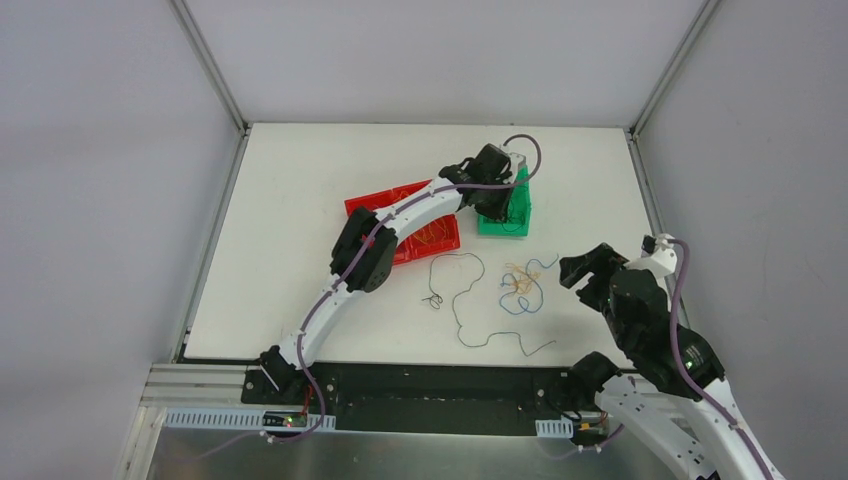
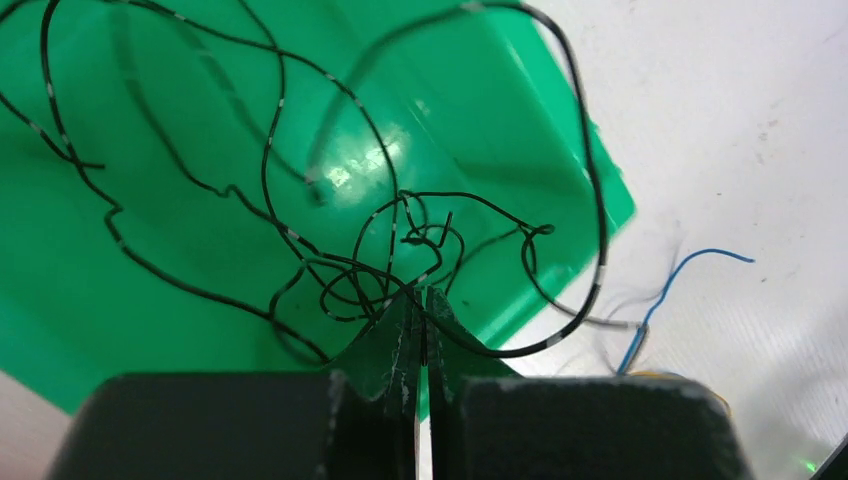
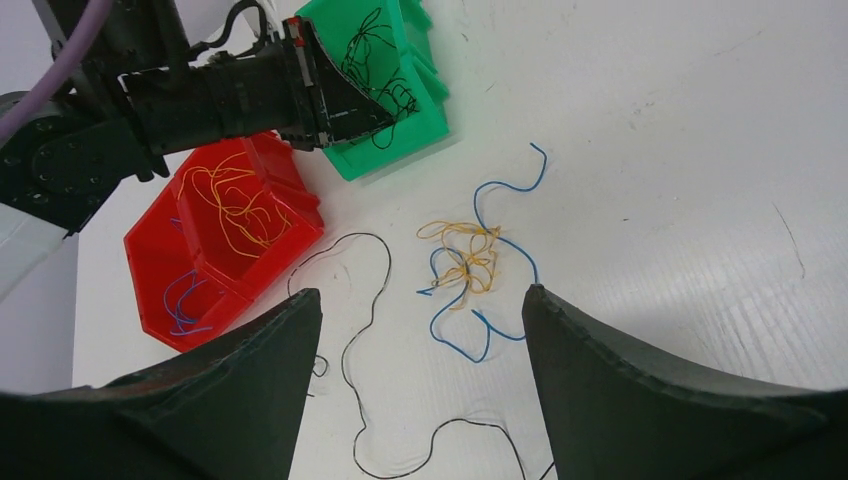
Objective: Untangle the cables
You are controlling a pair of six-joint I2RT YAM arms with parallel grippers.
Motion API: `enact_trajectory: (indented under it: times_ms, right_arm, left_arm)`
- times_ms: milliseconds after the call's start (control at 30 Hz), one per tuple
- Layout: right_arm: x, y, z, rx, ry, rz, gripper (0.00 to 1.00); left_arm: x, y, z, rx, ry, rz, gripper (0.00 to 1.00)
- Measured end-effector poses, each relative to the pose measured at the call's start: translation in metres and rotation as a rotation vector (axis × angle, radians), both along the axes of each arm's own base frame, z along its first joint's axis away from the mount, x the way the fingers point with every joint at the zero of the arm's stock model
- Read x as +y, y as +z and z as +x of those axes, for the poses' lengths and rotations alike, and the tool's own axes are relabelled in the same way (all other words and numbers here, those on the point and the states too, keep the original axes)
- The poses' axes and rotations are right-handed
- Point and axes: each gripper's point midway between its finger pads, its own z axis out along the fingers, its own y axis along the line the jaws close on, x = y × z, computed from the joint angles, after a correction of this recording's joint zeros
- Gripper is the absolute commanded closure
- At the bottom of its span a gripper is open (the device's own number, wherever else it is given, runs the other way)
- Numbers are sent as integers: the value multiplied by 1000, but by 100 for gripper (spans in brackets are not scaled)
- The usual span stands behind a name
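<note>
Bright, even overhead light flattens the white table (image 1: 300, 200), leaving only faint shadows. Glare glints on the green bin (image 2: 480, 110) toward 10 o'clock of centre. Black cables (image 2: 425, 238) look sharp, but the near fingers (image 3: 650, 400) at 5 o'clock are soft and the wrist views bow at the edges.

**Two white-and-black arms, purple hoses**

We log the left arm (image 1: 420, 205) as curved white links with bulky black joint housings. Its black base (image 1: 272, 375) sits at 7 o'clock in the top view. A thick purple hose (image 1: 523, 136) runs along it.

The right arm (image 1: 640, 310), at 4 o'clock, is black on its upper links with a white shell lower down. It carries a second purple hose (image 1: 678, 290) and a small green light (image 1: 690, 366) on one black housing.

The left gripper (image 2: 420, 300) has thin black fingers with whitish scuffs, set on blocky black mounts. On the right gripper (image 3: 420, 295) we see matte black fingers (image 3: 610, 380), broad tapering wedges.
</note>
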Motion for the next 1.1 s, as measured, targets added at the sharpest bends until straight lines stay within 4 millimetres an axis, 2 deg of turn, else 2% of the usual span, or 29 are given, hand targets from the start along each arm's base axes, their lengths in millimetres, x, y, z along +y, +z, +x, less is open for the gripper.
enact_trajectory:
  times_ms: [67, 233, 333, 433, 633, 800, 967, 1100]
  right_arm:
    - [-1, 2, -1, -8, -2, 5, 23]
    - [-3, 2, -2, -13, -6, 9, 23]
    - [-4, 1, -4, -9, -7, 8, 23]
    - [-5, 0, -5, -8, -8, 10, 23]
    - [-5, 0, -6, -7, -11, 16, 23]
    - [-5, 0, -6, -4, -14, 21, 23]
    - [-4, 0, -6, -2, -17, 27, 22]
    - [-2, -5, -4, 23, -28, 29, 20]
  left_arm:
    - [1, -6, -2, 30, 8, 16, 98]
    - [6, -13, -8, 85, 23, 39, 70]
    - [6, -11, -10, 93, 27, 40, 63]
    - [5, -3, -9, 91, 31, 34, 61]
    - [0, 39, -1, 27, 37, -19, 60]
    - [4, 92, 0, -49, 52, -68, 56]
    - [17, 137, -7, -106, 58, -92, 55]
    - [30, 154, -19, -115, 60, -85, 53]
